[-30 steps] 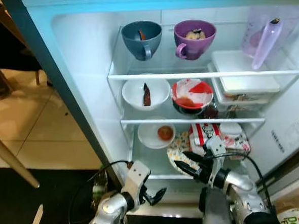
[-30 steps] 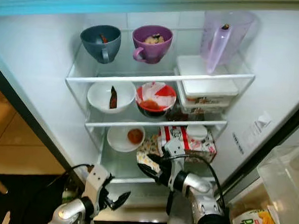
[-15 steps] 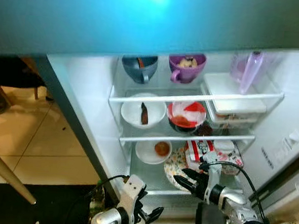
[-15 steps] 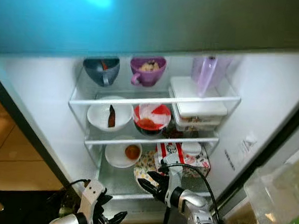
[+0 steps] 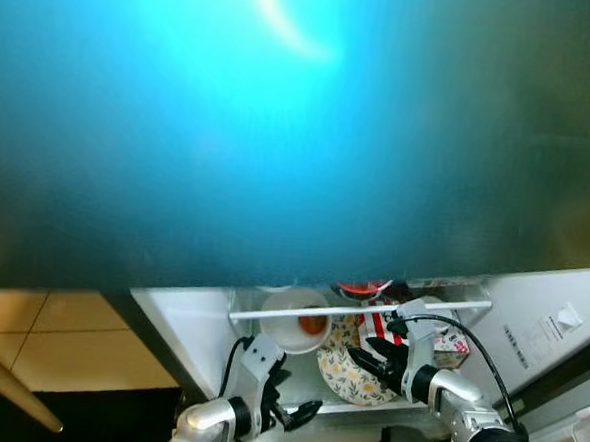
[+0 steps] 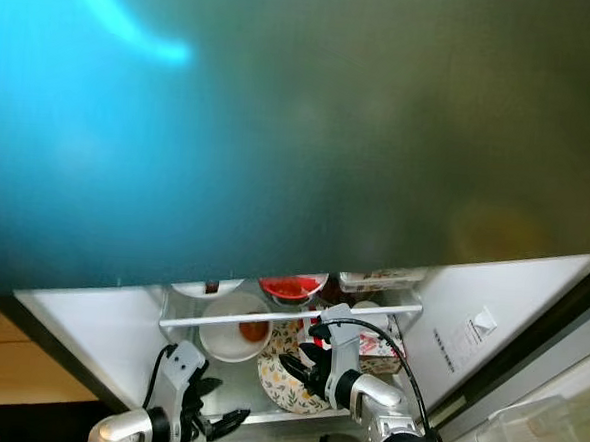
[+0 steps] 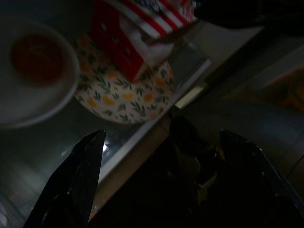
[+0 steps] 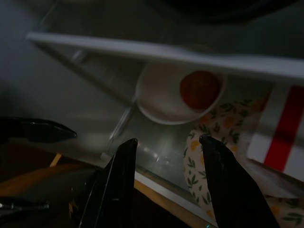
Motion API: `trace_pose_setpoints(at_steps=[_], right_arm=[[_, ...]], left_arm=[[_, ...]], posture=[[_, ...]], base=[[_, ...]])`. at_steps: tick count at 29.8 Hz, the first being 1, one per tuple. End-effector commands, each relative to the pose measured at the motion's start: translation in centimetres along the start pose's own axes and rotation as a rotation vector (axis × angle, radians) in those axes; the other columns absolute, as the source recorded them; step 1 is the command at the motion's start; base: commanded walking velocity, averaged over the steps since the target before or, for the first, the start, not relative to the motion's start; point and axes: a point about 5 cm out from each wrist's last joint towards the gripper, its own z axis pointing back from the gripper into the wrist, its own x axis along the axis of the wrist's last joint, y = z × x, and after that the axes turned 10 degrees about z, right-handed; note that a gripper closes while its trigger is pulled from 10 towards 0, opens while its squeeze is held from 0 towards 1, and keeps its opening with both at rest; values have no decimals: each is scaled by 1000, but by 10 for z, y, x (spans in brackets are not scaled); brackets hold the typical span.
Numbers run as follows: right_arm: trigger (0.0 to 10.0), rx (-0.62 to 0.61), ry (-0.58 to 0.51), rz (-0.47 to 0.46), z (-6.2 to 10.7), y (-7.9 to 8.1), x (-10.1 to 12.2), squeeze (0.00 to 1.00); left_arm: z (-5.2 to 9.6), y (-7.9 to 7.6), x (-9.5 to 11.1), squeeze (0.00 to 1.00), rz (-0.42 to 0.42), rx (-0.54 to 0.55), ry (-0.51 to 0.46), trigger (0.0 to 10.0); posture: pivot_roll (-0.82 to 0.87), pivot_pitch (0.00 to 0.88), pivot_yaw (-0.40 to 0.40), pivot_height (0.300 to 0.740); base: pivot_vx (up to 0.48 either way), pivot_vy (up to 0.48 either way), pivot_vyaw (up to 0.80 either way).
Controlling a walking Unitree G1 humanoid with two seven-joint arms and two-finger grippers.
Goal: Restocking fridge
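The open fridge's lowest shelf (image 5: 360, 310) holds a white bowl (image 5: 294, 326) with an orange piece in it, a floral plate (image 5: 351, 375) and a red-and-white striped carton (image 5: 378, 331). A red bowl (image 5: 361, 287) peeks out from the shelf above. My right gripper (image 5: 367, 361) is open just over the floral plate's near edge. Its wrist view looks at the white bowl (image 8: 175, 95) and the plate (image 8: 204, 156). My left gripper (image 5: 298, 414) is open, low in front of the shelf's edge, its wrist view facing the plate (image 7: 123, 90) and carton (image 7: 128, 38).
A glossy blue-green panel (image 5: 300, 131) of the fridge's upper part hides the higher shelves. The fridge's right inner wall (image 5: 554, 327) bears a label. Tan floor tiles (image 5: 67, 337) and a wooden leg (image 5: 14, 399) lie to the left. A clear bin (image 6: 542, 437) stands low right.
The camera has moved, so the blue-green panel now covers the mugs, jug and upper shelves. Both open grippers stay by the lowest shelf.
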Motion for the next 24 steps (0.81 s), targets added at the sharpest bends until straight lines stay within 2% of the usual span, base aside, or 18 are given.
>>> trace_pose_setpoints(at_steps=[1,6,12,19,24], right_arm=[[10000,-6,-9,-21,-1,0,1,0],[10000,-38,-2,-42,1,-3,-2,0],[10000,-102,52,-33,4,-7,-9,0],[10000,-148,55,-54,7,-12,-10,0],[10000,-167,29,-112,12,-15,-15,0]], left_arm=[[8,8,-2,0,13,29,14,10000],[4,11,10,0,34,44,-28,10000],[3,11,13,0,38,50,-42,10000],[2,11,15,0,41,47,-42,10000],[0,11,15,0,51,48,-36,10000]], posture=[[-27,0,33,622],[-33,0,27,642],[-33,0,29,647],[-37,0,33,647],[-38,0,34,652]], base=[[0,0,0],[0,0,0],[0,0,0],[0,0,0],[0,0,0]])
